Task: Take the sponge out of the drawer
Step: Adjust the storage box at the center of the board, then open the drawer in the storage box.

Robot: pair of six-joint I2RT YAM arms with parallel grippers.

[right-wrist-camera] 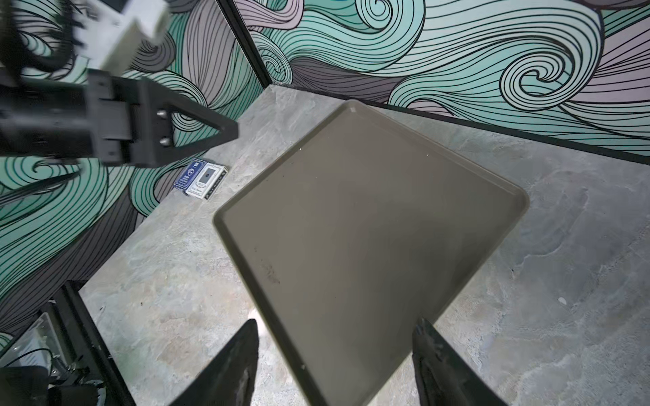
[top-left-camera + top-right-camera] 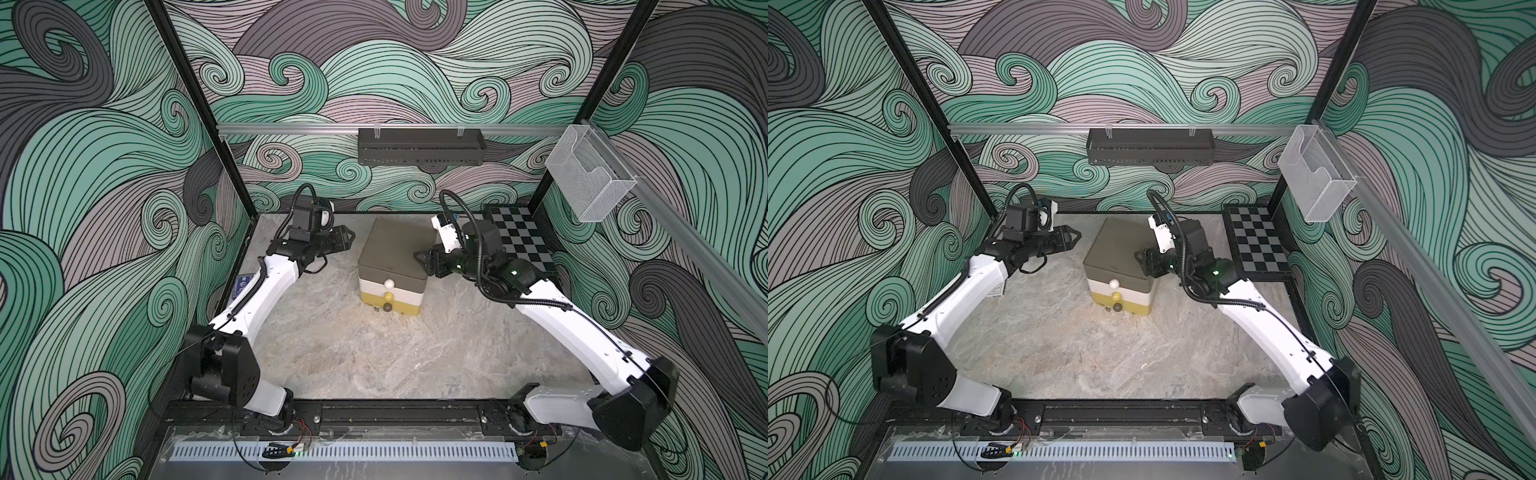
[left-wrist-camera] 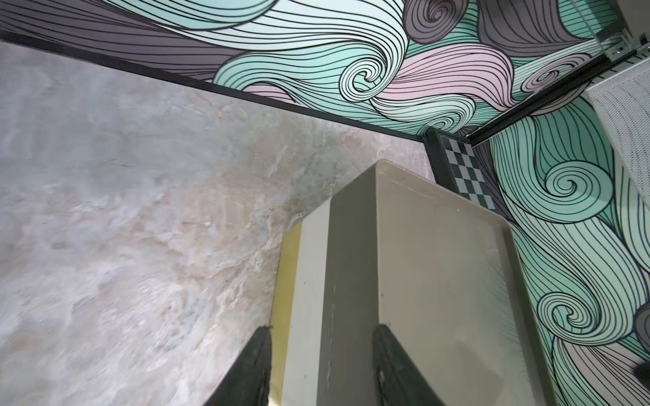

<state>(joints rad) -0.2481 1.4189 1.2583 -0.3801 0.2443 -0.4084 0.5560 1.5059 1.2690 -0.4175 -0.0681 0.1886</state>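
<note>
Since the drawers [image 2: 390,293] of the chest [image 2: 392,253] look shut, the sponge is hidden, presumably inside; opening is the step in hand. Both empty, the left gripper [image 2: 348,240], fingers half parted, and the right gripper [image 2: 419,259], wider, flank it. Next: pinch a knob [image 2: 389,284], pull straight out

A checkerboard mat [image 2: 521,239] lies in a far corner of the marble tabletop [image 2: 374,357]; two card boxes [image 1: 201,178] (one blue, one white) sit touching beside a side wall; a black rack [image 2: 420,146] hangs above
</note>
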